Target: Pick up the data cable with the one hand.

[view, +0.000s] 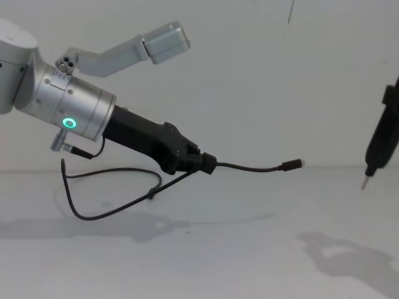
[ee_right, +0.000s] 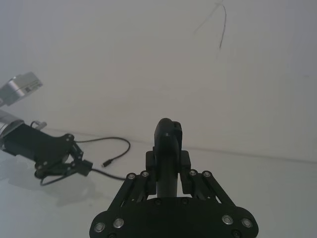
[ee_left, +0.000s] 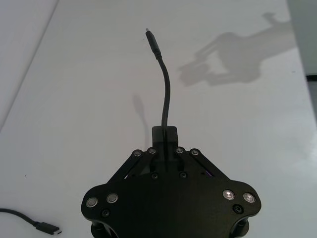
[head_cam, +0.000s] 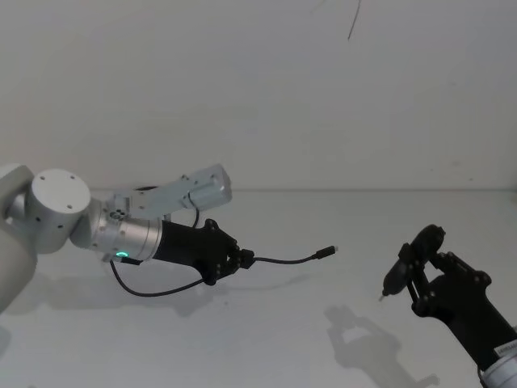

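My left gripper [head_cam: 246, 259], black on a silver wrist with a green ring, is shut on the thin black data cable [head_cam: 291, 259] above the white table. In the left wrist view the cable [ee_left: 165, 94] curves out from the gripper [ee_left: 165, 133] to a small plug. From the chest view the free end [view: 262, 168] sticks out to the right, and the rest loops down and back under the left gripper [view: 209, 164]. I cannot tell whether that loop touches the table. My right gripper [head_cam: 420, 257] hovers at the right, shut on a dark pen-like tool [head_cam: 394, 276].
The white table [head_cam: 266, 339] is bare around both arms and meets a plain white wall behind. The cable's other plug [ee_left: 47, 229] shows beside my left gripper body. The pen-like tool's tip [view: 364, 182] hangs above the table at the right edge.
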{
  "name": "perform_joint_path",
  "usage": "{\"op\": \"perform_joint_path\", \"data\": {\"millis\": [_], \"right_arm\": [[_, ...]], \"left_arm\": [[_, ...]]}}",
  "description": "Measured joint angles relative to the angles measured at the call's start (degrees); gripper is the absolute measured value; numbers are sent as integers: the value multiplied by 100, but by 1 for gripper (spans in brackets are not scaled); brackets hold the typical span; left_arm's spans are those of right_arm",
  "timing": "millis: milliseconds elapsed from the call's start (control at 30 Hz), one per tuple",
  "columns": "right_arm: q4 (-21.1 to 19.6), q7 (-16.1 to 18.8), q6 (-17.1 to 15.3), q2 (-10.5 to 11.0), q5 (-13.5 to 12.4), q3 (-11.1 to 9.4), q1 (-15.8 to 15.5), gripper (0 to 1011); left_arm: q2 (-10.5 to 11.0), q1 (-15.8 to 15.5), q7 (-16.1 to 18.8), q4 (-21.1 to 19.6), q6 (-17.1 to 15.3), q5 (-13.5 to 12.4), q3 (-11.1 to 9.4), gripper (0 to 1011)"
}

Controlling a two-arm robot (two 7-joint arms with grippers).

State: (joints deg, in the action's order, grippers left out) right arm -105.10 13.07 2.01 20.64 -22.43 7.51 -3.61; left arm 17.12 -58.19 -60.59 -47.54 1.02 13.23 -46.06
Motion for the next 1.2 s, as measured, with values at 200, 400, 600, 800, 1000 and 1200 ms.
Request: {"op": "perform_joint_path", "data": {"millis": [200, 400, 600, 800, 1000, 1200], "right_arm": [[-3, -21, 11, -94, 62, 40, 140, 263], [-11, -22, 12, -172, 91, 63, 253, 263], [66, -15, 9, -250, 105, 83, 353, 263], [210, 15, 6, -334, 115, 111, 474, 263], [380, 56, 6, -408, 119, 152, 595, 263], [534, 104, 12, -461, 120, 196, 723, 263]], "left_arm": [[102, 5, -239, -112, 26, 85, -12, 36], [186, 13, -426, -208, 36, 149, -39, 36], [240, 15, -549, -271, 39, 192, -59, 36], [265, 18, -608, -302, 43, 214, -67, 37], [283, 21, -650, -324, 46, 229, -73, 36], [294, 23, -678, -336, 46, 238, -76, 36]]}}
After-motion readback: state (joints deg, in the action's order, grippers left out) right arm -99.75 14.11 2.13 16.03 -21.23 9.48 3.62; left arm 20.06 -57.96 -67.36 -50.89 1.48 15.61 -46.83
